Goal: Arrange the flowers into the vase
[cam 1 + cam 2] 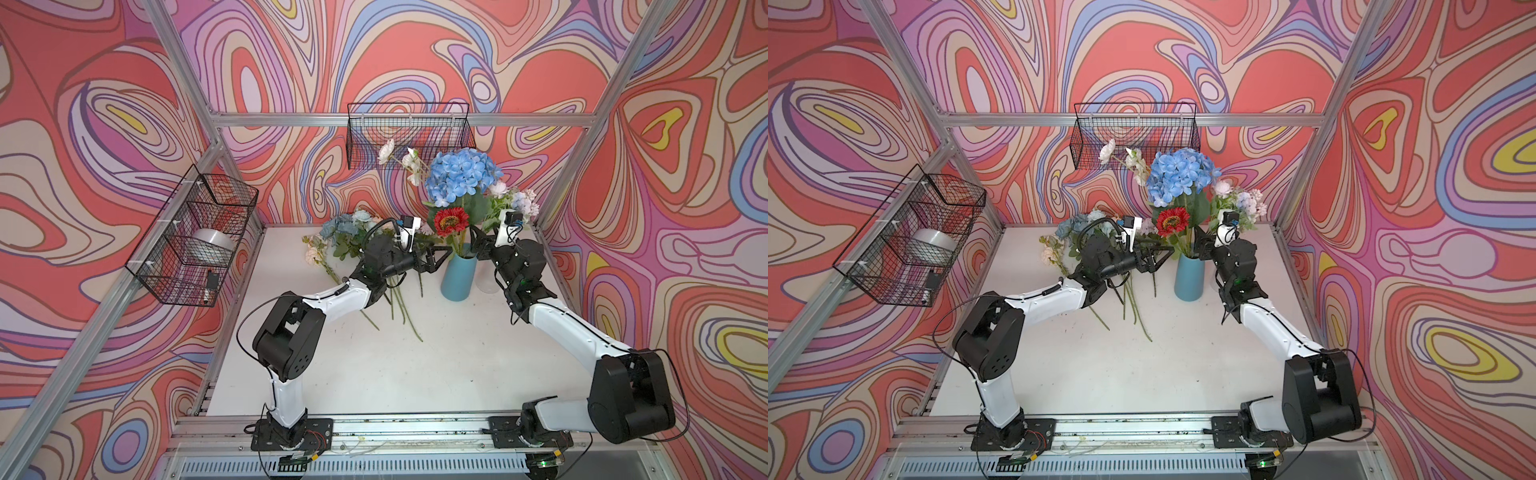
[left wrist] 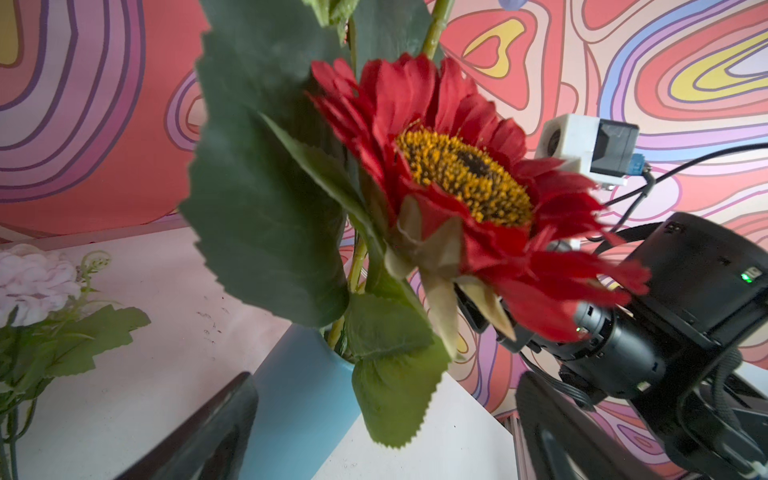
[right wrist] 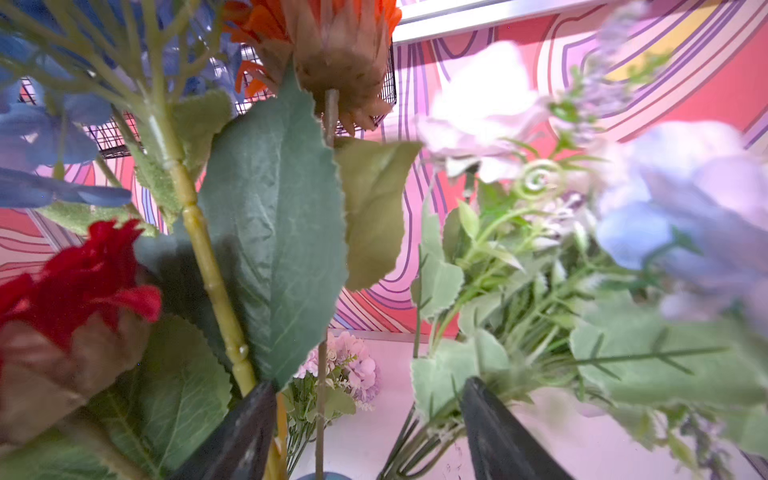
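Both spread and holding nothing, the left gripper (image 1: 440, 261) and right gripper (image 1: 477, 245) flank the vase (image 1: 458, 278); the loose flowers (image 1: 345, 239) lie on the table (image 1: 374, 365) left of it, beneath the left arm (image 1: 332, 301), stems toward the robot, so the left arm is nearer.

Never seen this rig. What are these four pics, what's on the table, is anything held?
Two robot arms stand at the front of a white table. Two pictures look down from above at the whole scene; the other two are shot from the arms' wrists, close to the blooms. A blue vase holds a hydrangea, a red sunflower and white blossoms. More flowers lie loose on the table. Each arm ends in a two-finger claw: the left gripper and right gripper, either side of the stems, are both open, holding nothing.
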### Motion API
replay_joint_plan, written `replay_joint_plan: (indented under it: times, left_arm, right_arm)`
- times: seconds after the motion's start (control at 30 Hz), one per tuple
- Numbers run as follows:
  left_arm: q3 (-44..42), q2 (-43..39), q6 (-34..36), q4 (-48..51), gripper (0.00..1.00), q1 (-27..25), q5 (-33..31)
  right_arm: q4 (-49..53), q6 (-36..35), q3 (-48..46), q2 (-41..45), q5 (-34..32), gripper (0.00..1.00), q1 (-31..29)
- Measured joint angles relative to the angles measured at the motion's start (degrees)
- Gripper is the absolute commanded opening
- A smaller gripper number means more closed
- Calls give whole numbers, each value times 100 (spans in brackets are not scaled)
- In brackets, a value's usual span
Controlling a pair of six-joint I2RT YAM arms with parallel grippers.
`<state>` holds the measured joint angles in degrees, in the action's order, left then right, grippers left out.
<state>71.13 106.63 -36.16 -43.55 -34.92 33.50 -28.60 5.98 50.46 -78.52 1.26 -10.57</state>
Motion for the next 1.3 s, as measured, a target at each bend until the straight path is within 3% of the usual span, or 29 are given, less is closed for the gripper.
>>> replay_joint_plan:
  times: [0.13,0.33,0.5,0.73,1.0,1.3]
  left_arm:
    - [-39,0,20,-4,100,0,15]
    - [-66,0,44,0,100,-2,17]
    - [-68,0,50,-2,100,-2,15]
    - [-109,-2,50,-9,100,-2,11]
    - [-273,-31,42,-46,100,-2,11]
    - [-409,-48,9,-251,100,-2,15]
  right_arm:
    - [-13,31,0,-2,-59,44,0]
    - [-2,79,0,-13,-4,44,0]
    - [227,177,-31,105,168,49,0]
    - [1381,612,17,776,260,71,9]
    - [2441,1434,358,767,1167,74,533]
    - [2017,2583,332,203,2299,74,1189]
